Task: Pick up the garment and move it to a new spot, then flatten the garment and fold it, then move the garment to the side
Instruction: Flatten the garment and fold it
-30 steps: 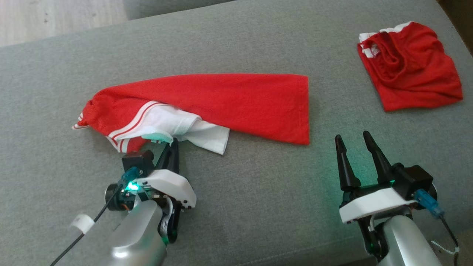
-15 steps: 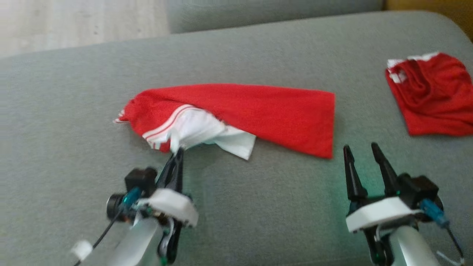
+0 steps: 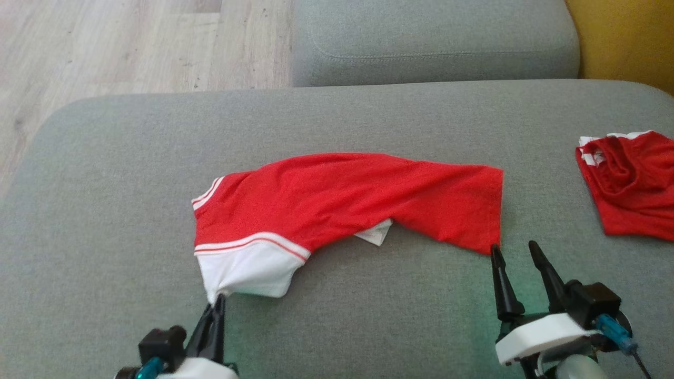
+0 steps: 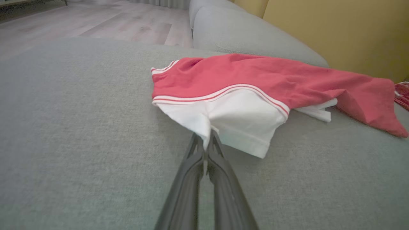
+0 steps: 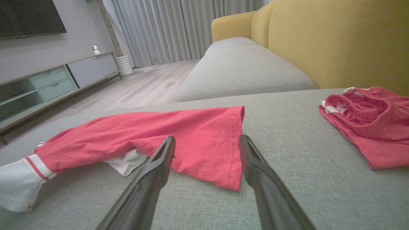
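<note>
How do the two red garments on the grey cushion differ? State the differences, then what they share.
The long garment lies stretched out; the small garment lies bunched at the right. The shut left claw pinches the long garment's white end; the small garment lies untouched. Both are red with white trim, on the grey cushion.

Grey sofa seat [image 3: 131, 158]; 2nd red garment [image 3: 632, 195] crumpled at rt; wood floor [image 3: 105, 42] behind.

Red garment [image 3: 347, 195], white red-striped sleeve [image 3: 247, 273], grey cushion [image 3: 131, 158], yellow backrest [image 3: 626, 42], pale wood floor [image 3: 131, 47]
</note>
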You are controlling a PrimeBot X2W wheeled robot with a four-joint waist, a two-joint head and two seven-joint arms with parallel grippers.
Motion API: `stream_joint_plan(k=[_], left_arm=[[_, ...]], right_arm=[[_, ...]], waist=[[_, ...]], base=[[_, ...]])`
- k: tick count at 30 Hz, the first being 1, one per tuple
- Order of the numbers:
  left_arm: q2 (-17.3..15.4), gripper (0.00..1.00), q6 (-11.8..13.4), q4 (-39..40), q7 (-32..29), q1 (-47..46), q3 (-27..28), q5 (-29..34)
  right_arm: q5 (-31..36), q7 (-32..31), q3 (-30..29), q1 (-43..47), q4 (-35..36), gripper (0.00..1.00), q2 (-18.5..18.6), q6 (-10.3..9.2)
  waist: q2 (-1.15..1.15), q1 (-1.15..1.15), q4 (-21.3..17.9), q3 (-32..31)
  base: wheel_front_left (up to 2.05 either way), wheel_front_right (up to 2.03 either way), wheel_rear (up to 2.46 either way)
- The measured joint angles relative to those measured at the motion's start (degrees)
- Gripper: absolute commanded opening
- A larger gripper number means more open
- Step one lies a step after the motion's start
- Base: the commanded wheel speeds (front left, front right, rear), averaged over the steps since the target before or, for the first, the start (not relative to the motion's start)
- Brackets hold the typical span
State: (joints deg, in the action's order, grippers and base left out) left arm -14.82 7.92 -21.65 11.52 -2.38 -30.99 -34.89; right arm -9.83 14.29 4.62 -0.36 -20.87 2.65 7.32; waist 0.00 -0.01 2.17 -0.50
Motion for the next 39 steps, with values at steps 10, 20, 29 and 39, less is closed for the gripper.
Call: stream_joint_plan(k=[10, 20, 29, 39], left_arm=[[-1.7, 0.00, 1.6, 2.0, -2.9, 1.8, 1.4, -1.9], [-1.2, 1.00, 1.6, -1.1, -0.7, 1.4, 2.0, -2.4], [-1.4, 1.00, 1.7, 1.5, 1.9, 0.4, 4.1, -1.3], [0.9, 1.00, 2.1, 6.1, 2.7, 0.3, 4.7, 1.4]], right_arm=[[0.3, -0.7, 0.0, 0.1, 0.1, 1.00, 0.0, 0.00], [0.9, -1.2, -0.7, 0.1, 0.1, 1.00, 0.0, 0.00], [2.4, -2.6, -3.4, -0.3, -1.6, 1.00, 0.0, 0.00], [5.1, -6.7, -7.8, -9.3, -12.5, 1.00, 0.0, 0.00]], waist=[[0.00, 0.01, -1.5, 0.8], [0.00, 0.01, -2.3, 1.2], [0.00, 0.01, -0.7, 1.0], [0.00, 0.02, 2.3, 3.8]], base=[[0.00, 0.00, 0.00], [0.00, 0.00, 0.00], [0.00, 0.00, 0.00], [0.00, 0.00, 0.00]])
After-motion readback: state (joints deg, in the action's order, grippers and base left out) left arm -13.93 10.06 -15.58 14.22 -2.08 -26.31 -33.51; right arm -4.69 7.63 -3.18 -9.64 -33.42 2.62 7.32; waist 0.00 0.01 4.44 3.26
